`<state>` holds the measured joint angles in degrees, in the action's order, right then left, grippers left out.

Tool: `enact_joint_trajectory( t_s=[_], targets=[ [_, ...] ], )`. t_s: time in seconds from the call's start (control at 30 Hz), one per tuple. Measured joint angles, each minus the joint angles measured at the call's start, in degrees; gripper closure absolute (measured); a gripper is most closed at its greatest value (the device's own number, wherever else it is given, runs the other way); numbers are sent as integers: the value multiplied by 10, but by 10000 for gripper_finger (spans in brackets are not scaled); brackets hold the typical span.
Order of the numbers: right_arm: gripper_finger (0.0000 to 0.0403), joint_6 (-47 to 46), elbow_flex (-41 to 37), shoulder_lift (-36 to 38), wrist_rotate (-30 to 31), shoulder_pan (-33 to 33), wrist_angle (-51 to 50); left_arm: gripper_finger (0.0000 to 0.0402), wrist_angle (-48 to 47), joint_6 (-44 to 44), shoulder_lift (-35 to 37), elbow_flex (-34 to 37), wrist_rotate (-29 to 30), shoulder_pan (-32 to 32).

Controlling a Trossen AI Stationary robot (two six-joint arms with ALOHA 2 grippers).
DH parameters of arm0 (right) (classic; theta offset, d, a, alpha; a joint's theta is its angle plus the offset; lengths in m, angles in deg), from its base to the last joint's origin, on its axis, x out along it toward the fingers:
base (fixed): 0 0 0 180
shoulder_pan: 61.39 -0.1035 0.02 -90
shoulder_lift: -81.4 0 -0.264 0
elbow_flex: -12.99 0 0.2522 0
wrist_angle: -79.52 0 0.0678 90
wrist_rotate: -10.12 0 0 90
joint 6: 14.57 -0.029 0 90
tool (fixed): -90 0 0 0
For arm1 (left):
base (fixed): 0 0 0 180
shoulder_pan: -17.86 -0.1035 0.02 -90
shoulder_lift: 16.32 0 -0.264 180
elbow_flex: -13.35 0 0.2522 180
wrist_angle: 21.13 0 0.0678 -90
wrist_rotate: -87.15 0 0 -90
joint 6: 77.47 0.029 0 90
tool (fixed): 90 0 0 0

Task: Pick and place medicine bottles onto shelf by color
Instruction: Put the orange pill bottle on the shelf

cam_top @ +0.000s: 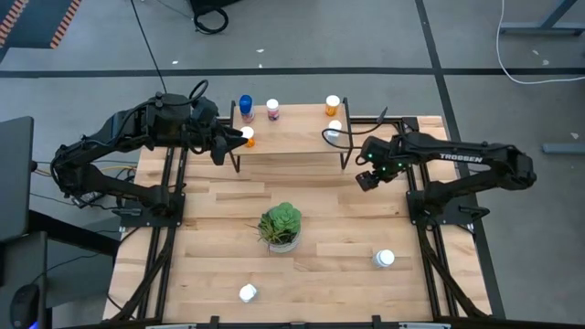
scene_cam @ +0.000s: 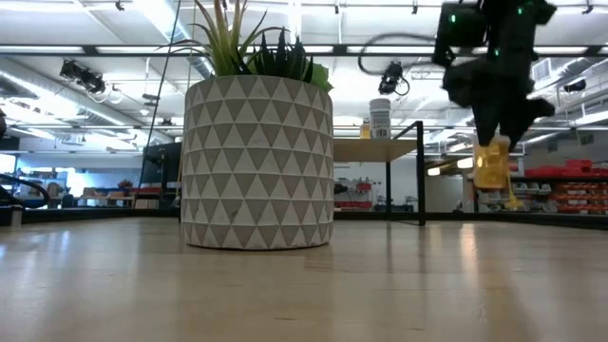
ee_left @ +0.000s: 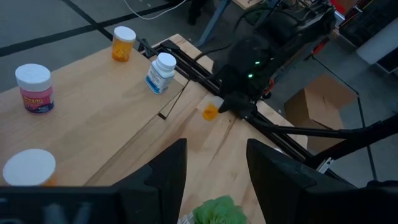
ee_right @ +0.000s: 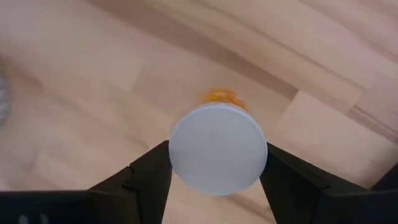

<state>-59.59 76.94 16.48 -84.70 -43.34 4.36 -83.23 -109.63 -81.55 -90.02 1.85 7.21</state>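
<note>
Nearest on the pale wood tabletop [cam_top: 210, 265] stand two loose white-capped bottles, one near-left [cam_top: 248, 292] and one near-right [cam_top: 385, 259], with the green plant in its patterned grey pot [cam_top: 280, 227] between them and the shelf.

Mid-right: right gripper [ee_right: 215, 163] holds a small orange pill bottle with a flat white cap [ee_right: 217, 148], fingers closed on the cap's sides, bottle hanging clear of the tabletop just right of the shelf. Judged light, rigid plastic, smooth sides; grip looks shallow, so a slip is possible.

Far: low light-wood shelf on thin black legs [cam_top: 292, 137] carries five bottles, blue at its left end. Open board lies mid-shelf; the black legs guard the edge.

Left gripper [ee_left: 214, 165] hovers by the shelf's left end, part open, empty.
</note>
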Motion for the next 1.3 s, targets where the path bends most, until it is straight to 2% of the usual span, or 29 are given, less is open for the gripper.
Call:
enact_joint_trajectory(
  t_s=[0.3,0.6,0.73,1.0,1.13,1.3],
  targets=[
    [174,-34,119,-25,3,-78,-18,228,0,17,0,0,0,0],
    [175,31,275,-169,6,-107,-23,228,0,29,0,0,9,0],
    [175,69,379,-242,22,-107,-35,228,0,29,0,0,9,0],
    [175,156,586,-381,67,-79,-130,228,0,29,0,0,9,0],
    [175,181,644,-423,68,-59,-149,228,-5,30,0,0,9,0],
    [175,197,665,-444,67,-38,-151,228,-25,30,0,0,8,0]
  ],
)
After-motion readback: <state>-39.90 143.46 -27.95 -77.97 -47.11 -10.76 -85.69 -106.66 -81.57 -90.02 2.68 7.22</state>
